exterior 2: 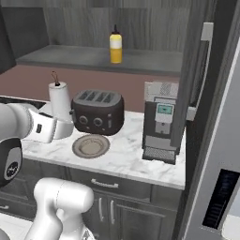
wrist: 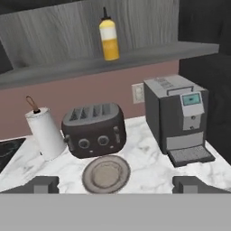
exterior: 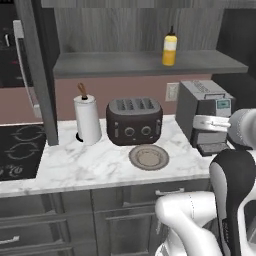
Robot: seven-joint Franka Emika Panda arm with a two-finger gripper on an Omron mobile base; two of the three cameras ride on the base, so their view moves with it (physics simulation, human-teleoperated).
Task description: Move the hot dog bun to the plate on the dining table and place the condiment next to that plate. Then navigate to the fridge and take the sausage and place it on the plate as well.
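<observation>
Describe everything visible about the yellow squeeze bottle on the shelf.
The condiment bottle stands upright on the dark grey shelf above the counter, in front of the grey wood-grain wall panel. Its lower body is orange-yellow, the upper part paler yellow, topped by a thin dark nozzle. It looks like plastic. Nothing touches it but the shelf beneath it; it stands above the toaster, clear of it.

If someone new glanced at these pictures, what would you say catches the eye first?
Most likely the yellow condiment bottle, standing upright and alone on the dark shelf above the counter. Next comes the dark four-slot toaster on the marble counter, with a round plate just in front of it. A paper towel roll stands at one side of the toaster and a grey coffee machine at the other.
</observation>
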